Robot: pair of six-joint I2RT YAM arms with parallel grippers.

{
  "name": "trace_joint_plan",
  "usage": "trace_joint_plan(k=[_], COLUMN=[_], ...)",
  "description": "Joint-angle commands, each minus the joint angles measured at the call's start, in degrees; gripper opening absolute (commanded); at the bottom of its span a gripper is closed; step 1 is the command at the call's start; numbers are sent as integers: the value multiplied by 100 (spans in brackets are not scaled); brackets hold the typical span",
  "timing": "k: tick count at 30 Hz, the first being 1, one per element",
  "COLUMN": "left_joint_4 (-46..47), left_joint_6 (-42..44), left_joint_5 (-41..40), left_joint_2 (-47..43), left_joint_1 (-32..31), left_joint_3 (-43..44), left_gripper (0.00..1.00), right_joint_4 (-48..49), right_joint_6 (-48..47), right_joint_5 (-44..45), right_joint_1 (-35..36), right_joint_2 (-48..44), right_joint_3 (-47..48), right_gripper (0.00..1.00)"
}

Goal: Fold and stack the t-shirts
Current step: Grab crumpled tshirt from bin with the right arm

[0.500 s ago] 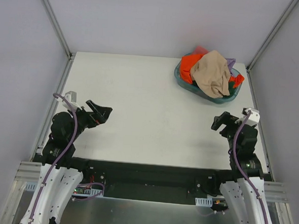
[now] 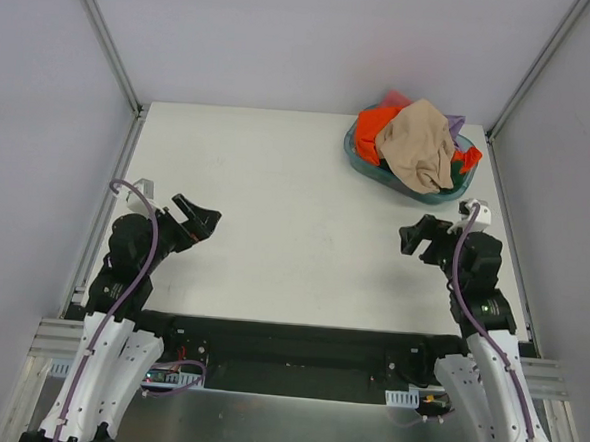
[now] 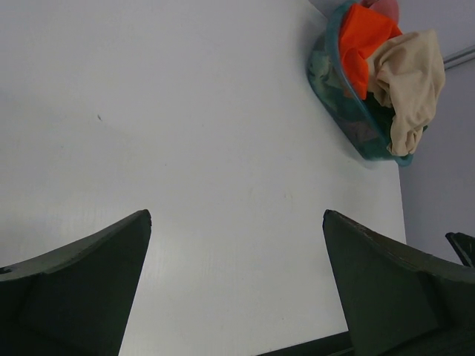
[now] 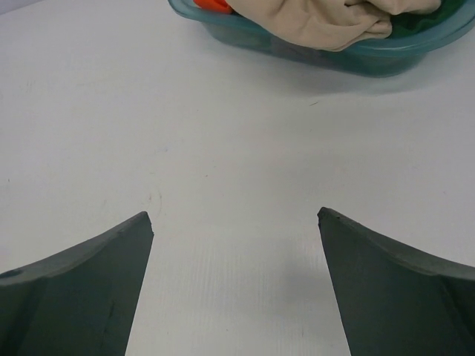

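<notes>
Two tools, both empty.

- Left tool (image 2: 197, 218): jaws spread wide with nothing between them, hanging over the near left part of the desk (image 2: 276, 200).
- Right tool (image 2: 420, 237): jaws equally wide apart and holding nothing, over the near right part of the desk, near the basin but apart from it.
- One teal basin (image 2: 364, 163), translucent, at the far right corner of the desk. It holds the t-shirts, heaped and unfolded:
  - Tan-beige t-shirt (image 2: 418, 143): the largest, on top, spilling toward the near rim.
  - Orange t-shirt (image 2: 374, 124): left side of the heap, partly under the tan one.
  - Lilac t-shirt (image 2: 455, 122): a small patch at the far right.
  - Dark green t-shirt (image 4: 423, 18): low in the basin, beneath the tan one.
  - Pinkish red t-shirt (image 2: 395, 97): a scrap at the far edge.
</notes>
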Motion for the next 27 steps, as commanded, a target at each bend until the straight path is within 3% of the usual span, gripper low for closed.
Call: trace_joint_plan(k=[1,10,18,22,26,27], left_joint_4=[117,494,574,565,556,556], left_joint_6=[-110,83,233,233,233,233], left_joint_5=[19,475,151,72,27,28], left_joint_2=[332,764,738,711,694,676], left_joint_1=[32,32,32,32,32,23], left_joint_3=[-134,-380,-557,-574,-583,-592], left_gripper=[99,99,99,99,99,99], right_joint_4=[127,-207,-734,-780,-1077,-1139], right_joint_6=[9,19,-358,-448,-466,-457], right_joint_5=[-415,146,1701,1957,1904,1896], right_joint_1=[-16,-8,45,89,107,107], right_joint_2=[864,4054,6366,7071,7642,7704], right_joint_3=[903,3495,5649,6012,6398,6442], right_gripper=[96,96,99,99,85,75])
